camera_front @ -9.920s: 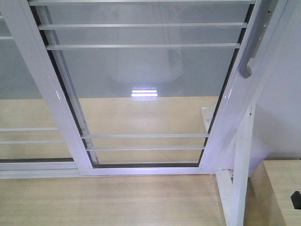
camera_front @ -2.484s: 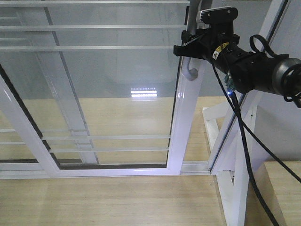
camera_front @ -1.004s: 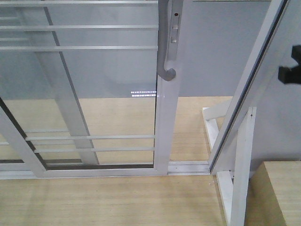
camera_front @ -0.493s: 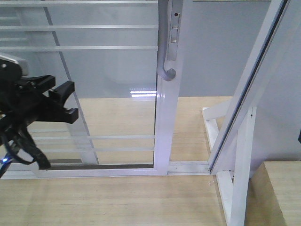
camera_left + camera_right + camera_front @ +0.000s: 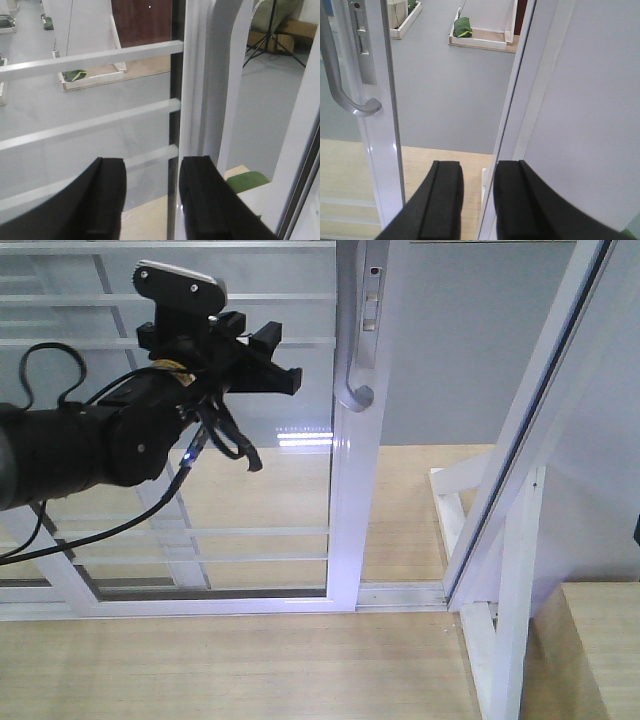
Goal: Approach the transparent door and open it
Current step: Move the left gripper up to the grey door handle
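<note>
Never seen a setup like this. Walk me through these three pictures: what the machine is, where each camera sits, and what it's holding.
It is a wheeled robot with two arms, facing a sliding glass door that stands partly open.

The front view looks out from the robot's body. The black arm there is the left one; its gripper hangs in front of the glass, close to the grey handle but not touching it.

The other two views come from cameras on the wrists, looking along the fingers. The left gripper sees the door's white bars and frame up close. The right gripper sees the handle, the gap and the fixed frame.

Both grippers are open and hold nothing.
</note>
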Controlling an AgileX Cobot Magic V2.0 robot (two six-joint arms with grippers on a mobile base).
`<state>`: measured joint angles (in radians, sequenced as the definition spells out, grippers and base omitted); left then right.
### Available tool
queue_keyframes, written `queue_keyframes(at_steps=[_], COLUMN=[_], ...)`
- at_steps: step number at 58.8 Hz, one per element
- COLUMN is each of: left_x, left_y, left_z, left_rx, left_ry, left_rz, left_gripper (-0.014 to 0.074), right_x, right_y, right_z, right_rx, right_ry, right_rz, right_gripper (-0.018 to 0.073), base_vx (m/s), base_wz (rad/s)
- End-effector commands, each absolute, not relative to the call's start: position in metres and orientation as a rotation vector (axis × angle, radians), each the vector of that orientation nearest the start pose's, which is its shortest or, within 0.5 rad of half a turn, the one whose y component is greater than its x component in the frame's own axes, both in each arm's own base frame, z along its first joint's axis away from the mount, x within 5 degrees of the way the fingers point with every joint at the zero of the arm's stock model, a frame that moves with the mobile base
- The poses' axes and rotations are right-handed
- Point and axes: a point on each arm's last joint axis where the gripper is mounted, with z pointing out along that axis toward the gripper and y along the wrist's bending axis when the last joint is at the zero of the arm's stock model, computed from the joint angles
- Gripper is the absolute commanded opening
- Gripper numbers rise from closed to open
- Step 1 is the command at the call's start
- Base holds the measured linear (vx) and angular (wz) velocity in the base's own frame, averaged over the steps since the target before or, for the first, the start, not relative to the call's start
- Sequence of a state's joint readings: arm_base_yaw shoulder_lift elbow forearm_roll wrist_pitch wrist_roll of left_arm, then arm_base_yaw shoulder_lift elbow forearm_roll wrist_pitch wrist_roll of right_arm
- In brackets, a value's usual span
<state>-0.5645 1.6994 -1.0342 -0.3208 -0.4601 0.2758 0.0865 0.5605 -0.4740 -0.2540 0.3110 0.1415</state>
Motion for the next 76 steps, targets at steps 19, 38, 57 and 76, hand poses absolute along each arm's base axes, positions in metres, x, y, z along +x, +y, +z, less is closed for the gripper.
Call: queue_keyframes(at_steps=[19,38,57,76], left_x=[0.383,0.404,0.411,0.421], left_y=[-0.237,-0.252,-0.275,-0.282], left_z=[0.296,0.293,0.292,0.290], left_rx=[0.365,0.335,0.385,0.421], left_ry=[1.482,1.499,1.453,1.408], left_rz=[-0.396,-0.455,-0.467,-0.417], left_gripper=[0.0403,0.0403,0.0403,0.0388], right_x=[0.119,0.119,0.119,0.119], right_y=[0.002,0.002,0.002,0.002], right_z=[0.307,0.307,0.307,0.307], right_rx=[-0.119,-0.118,-0.118,-0.118], right_ry=[1.874,1.883,1.884,1.884], right_rz=[-0.098,-0.101,-0.101,-0.101], right_gripper=[0.0262,0.0262,0.0262,0.0262], base_vx=[0.00,0.00,0.00,0.00], base_wz=[0.00,0.00,0.00,0.00])
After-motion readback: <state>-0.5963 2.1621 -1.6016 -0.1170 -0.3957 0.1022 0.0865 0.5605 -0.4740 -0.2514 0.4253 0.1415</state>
